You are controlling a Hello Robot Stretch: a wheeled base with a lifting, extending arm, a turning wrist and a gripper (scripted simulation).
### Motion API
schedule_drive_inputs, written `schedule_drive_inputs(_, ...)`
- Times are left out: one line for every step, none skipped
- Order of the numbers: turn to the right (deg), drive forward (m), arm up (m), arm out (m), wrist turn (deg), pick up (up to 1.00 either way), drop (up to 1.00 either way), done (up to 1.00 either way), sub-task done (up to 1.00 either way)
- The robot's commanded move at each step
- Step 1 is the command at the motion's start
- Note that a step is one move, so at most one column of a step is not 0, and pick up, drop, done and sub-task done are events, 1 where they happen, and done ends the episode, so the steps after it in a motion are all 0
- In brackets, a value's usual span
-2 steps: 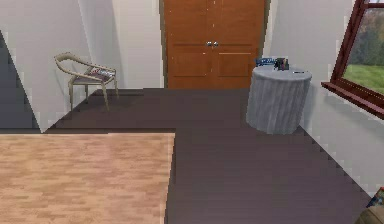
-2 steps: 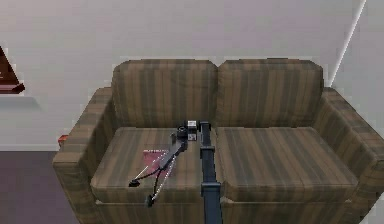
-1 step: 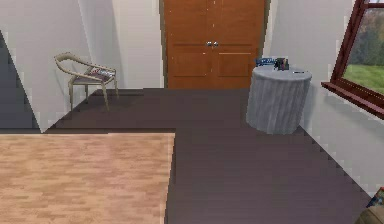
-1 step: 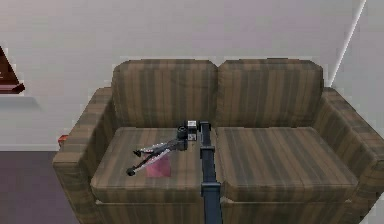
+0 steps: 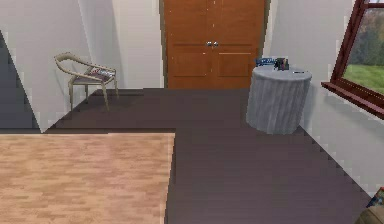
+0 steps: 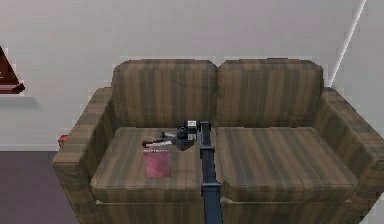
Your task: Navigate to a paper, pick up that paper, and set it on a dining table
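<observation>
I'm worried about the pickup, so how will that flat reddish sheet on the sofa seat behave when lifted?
The reddish sheet lies flat and thin on the sofa seat, so it is probably light and floppy. That striped seat looks soft and may give under a push, making an edge hard to catch. Being flat, it should not roll or tip.

Reddish paper (image 6: pixel 158 164), seemingly flat, on sofa (image 6: pixel 270 100).

We record a brown striped fabric sofa (image 6: pixel 270 110). The dark square arm bar (image 6: pixel 209 175) reaches over its seat. The gripper (image 6: pixel 157 142) is near a flat reddish sheet (image 6: pixel 158 165) on the view's left cushion; we cannot tell whether it holds anything.
</observation>
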Motion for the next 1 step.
schedule_drive_inputs(0.0, 0.00, 0.00, 0.00, 18.0, 0.00, 0.00, 0.00, 0.00)
